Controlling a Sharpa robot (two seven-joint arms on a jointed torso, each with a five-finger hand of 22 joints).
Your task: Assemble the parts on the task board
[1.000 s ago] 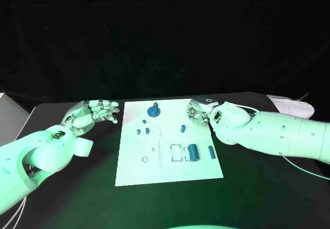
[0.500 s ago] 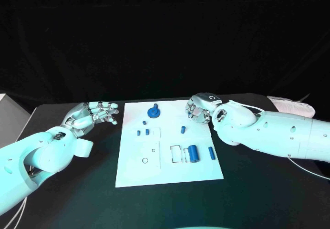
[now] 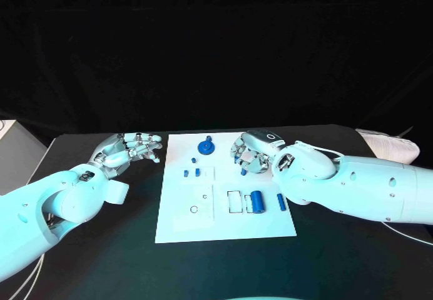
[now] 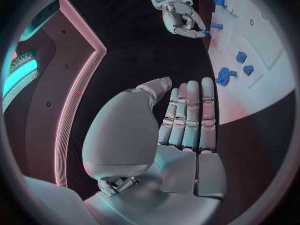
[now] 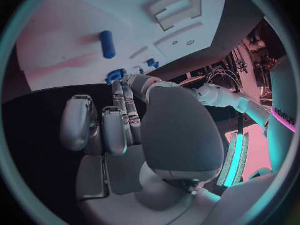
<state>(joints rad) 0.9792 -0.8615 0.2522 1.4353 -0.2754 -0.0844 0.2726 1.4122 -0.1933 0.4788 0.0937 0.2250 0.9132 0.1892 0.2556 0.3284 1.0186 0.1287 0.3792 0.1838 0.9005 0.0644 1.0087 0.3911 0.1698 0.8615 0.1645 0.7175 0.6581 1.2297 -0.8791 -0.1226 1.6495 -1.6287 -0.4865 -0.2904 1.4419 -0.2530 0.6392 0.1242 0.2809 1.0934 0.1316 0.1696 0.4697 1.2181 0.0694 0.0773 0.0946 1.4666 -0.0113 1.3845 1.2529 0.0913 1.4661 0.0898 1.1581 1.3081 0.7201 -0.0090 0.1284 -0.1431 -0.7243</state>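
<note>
The white task board [image 3: 226, 215] lies mid-table. My right hand [image 3: 253, 153] hovers over its far right part, fingertips holding a small blue piece above a small blue peg [image 3: 242, 169]. That peg [image 5: 107, 44] lies on the board [image 5: 69, 30], apart from my right hand [image 5: 137, 130]. A blue round piece [image 3: 206, 147] sits at the far edge, with three small blue pieces [image 3: 190, 170] nearer. A blue cylinder [image 3: 257, 200] and a slim blue piece [image 3: 281, 201] lie at the right. My left hand [image 3: 131, 149] hovers left of the board, empty, fingers extended [image 4: 187, 115].
A white object [image 3: 392, 144] lies at the table's right edge and a pale box [image 3: 11, 134] at its left edge. Rectangular recesses [image 3: 236, 201] and a small ring hole [image 3: 193, 209] mark the board. The round piece [image 4: 223, 76] and the right hand [image 4: 180, 17] appear beyond my left fingers.
My right hand has moved leftward from the board's far right edge to over the board, above the small peg. The left hand has stayed about where it was.
</note>
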